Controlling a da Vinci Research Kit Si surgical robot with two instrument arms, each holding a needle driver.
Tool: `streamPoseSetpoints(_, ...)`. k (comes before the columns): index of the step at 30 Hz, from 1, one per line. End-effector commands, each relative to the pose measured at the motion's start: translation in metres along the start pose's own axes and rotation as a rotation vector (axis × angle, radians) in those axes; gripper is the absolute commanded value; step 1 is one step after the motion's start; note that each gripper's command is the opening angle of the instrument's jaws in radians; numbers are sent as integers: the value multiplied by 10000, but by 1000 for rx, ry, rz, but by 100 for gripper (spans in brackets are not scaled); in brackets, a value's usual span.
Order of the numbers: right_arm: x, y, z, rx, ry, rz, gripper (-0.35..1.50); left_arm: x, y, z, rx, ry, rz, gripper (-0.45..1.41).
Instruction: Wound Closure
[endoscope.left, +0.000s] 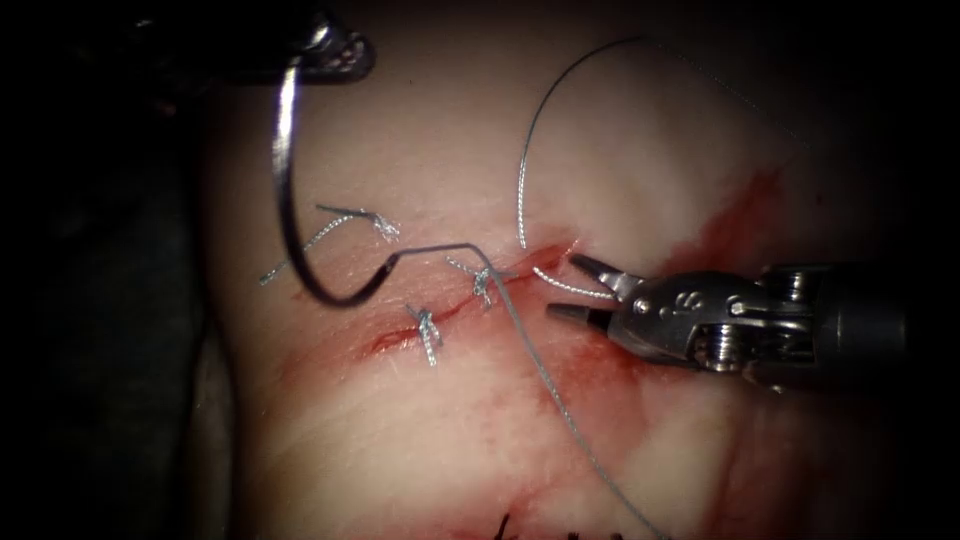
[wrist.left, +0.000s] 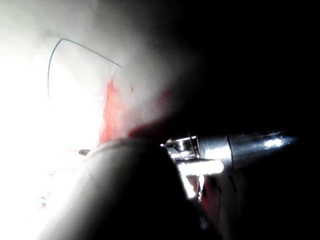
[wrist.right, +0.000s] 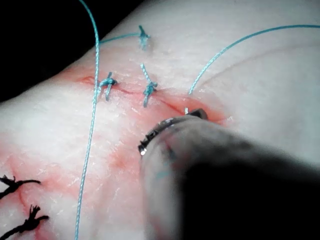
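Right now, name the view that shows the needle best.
The endoscope view. There the whole curve of the needle hangs free above the tissue, left of the cut, gripped near its top end by the left tool. I cannot make the needle out in either wrist view.

Right tool (endoscope.left: 572, 287) polished shiny metal; needle (endoscope.left: 285, 190) smooth glossy steel; thread (endoscope.left: 540, 375) twisted, matt, braided look; tissue (endoscope.left: 400, 450) wet, glistening, slightly rough; red fluid (endoscope.left: 735, 225) glossy.
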Motion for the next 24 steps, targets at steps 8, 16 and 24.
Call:
streamPoseSetpoints(8,-15,-4,26,-29,-8,68,-35,3,-6,2,-1,-2,0,-45)
streamPoseSetpoints(16,-23,27,-24,-85,-66,84,-35,3,-6,2,0,-4,-1,-45)
streamPoseSetpoints(24,-119,92,-79,-126,-240,104,-35,2,-5,3,-1,-3,-2,-45)
